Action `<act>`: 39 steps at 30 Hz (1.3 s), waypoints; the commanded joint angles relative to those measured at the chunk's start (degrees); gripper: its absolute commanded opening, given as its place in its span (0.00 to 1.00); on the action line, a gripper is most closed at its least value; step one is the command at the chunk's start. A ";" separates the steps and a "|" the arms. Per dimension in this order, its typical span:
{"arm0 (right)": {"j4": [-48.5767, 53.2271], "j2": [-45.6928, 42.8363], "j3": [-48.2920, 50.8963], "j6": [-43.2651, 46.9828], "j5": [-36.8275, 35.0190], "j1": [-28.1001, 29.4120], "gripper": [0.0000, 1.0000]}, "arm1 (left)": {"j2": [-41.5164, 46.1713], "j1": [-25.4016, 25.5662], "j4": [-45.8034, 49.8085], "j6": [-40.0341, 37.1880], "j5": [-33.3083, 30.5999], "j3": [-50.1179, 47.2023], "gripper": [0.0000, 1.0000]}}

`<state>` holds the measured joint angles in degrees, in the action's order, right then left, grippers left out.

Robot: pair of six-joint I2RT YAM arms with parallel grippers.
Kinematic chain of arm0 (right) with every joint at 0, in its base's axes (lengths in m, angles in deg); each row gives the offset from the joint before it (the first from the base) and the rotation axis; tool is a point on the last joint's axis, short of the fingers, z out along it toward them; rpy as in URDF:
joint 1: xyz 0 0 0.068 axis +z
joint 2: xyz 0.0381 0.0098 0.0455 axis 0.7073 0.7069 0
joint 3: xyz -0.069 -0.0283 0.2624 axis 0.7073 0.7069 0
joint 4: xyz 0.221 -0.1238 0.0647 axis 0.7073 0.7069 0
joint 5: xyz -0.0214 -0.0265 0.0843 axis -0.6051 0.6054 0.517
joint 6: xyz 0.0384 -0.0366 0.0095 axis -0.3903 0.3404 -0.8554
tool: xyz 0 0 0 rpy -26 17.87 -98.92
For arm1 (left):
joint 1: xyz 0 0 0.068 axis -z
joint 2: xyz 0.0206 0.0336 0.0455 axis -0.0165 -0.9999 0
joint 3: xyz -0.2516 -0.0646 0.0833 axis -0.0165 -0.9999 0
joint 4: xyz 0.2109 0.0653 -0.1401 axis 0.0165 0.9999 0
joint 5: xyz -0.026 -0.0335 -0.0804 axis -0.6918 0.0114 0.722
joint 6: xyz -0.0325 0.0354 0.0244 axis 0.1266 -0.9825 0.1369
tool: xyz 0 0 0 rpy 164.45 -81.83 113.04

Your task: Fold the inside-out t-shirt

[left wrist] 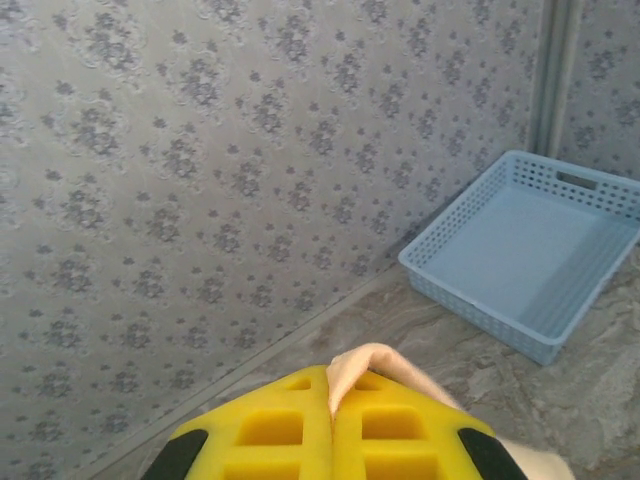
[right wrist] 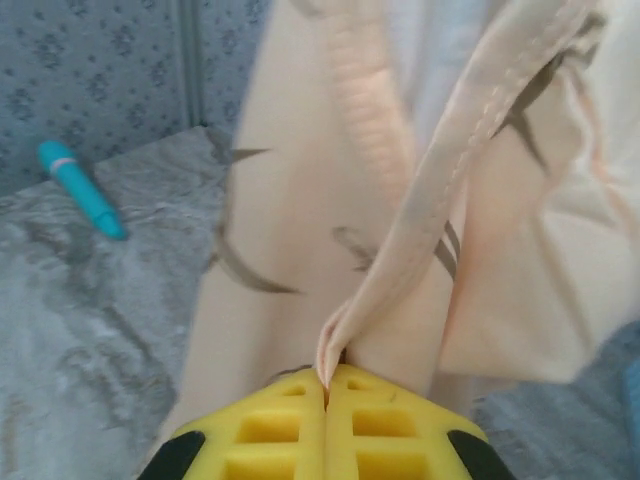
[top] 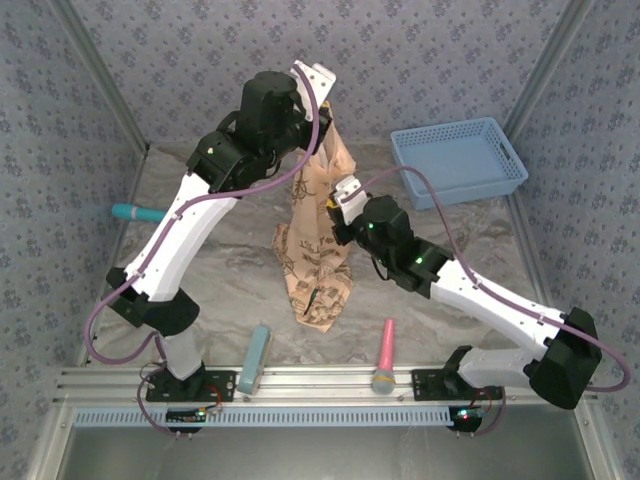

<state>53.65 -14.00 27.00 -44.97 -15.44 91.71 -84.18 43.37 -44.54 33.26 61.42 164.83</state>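
I see the inside-out t-shirt hanging in a long, twisted column over the middle of the table, peach-tan with a brown leafy print. Its lower end is bunched on the surface and its top is lifted high toward the back wall.

The left pincer is clamped together on a fold of the cloth at the top, and a small peach loop pokes up between its yellow fingers. The right pincer is pressed shut on a stitched edge partway down the shirt's right side, with the seam rising away from its tips.

The table is a marbled grey-beige sheet. On it, a pale blue slotted basket sits in the far right corner, well apart from the shirt. A teal cylinder lies at the far left by the wall. Near the front edge I can see a light blue bar left of centre and a pink-handled item right of centre, both beside the metal rail. Blue-grey floral wallpaper lines the walls around the table.
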 commanded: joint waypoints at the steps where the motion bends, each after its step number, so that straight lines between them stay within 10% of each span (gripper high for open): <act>1: -3.09 -1.16 -2.02 0.57 3.59 -5.38 0.00 | -1.03 -2.25 -1.77 2.06 -5.70 1.89 0.00; 9: 4.11 11.74 -29.75 5.44 17.63 -21.98 0.00 | -5.10 -12.89 -8.03 9.26 -5.44 10.98 0.00; 15: 8.52 13.92 -45.25 6.69 21.89 -23.94 0.00 | -7.07 -12.61 0.14 7.88 -4.99 28.04 0.00; 27: 22.48 -6.33 -45.76 8.87 22.12 -13.81 0.00 | 32.78 -3.93 -17.27 12.63 -1.97 -16.11 0.00; 39: 20.78 0.30 -45.00 5.99 21.85 -17.08 0.00 | 29.19 -4.01 -18.56 9.12 -4.63 -21.09 0.00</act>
<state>74.92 -19.99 -18.17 -37.21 6.81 76.74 -49.77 39.56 -58.66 44.60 58.80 144.52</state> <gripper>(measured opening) 0.058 0.062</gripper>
